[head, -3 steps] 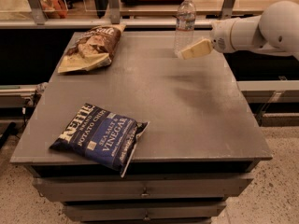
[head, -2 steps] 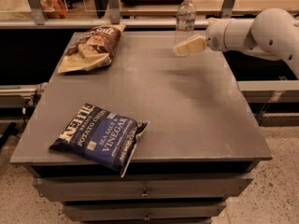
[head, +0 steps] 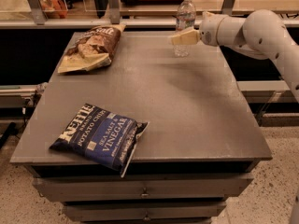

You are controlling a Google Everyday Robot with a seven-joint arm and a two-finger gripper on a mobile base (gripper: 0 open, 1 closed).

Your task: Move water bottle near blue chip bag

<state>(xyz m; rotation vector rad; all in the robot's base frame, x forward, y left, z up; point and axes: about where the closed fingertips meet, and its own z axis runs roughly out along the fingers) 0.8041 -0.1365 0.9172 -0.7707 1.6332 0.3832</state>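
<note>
The water bottle (head: 185, 16) stands upright at the far edge of the grey table (head: 196, 111), right of centre, clear with a white cap. My gripper (head: 183, 37) reaches in from the right on the white arm and overlaps the bottle's lower half. The blue chip bag (head: 99, 136) lies flat at the near left corner of the table, far from the bottle, its lower corner hanging over the front edge.
A brown-and-tan chip bag (head: 92, 47) lies at the far left of the table. A rail and shelving (head: 140, 22) run behind the table. Drawers (head: 140, 190) sit under the tabletop.
My gripper has moved left along the far edge and now overlaps the water bottle. The bottle and both bags have not moved.
</note>
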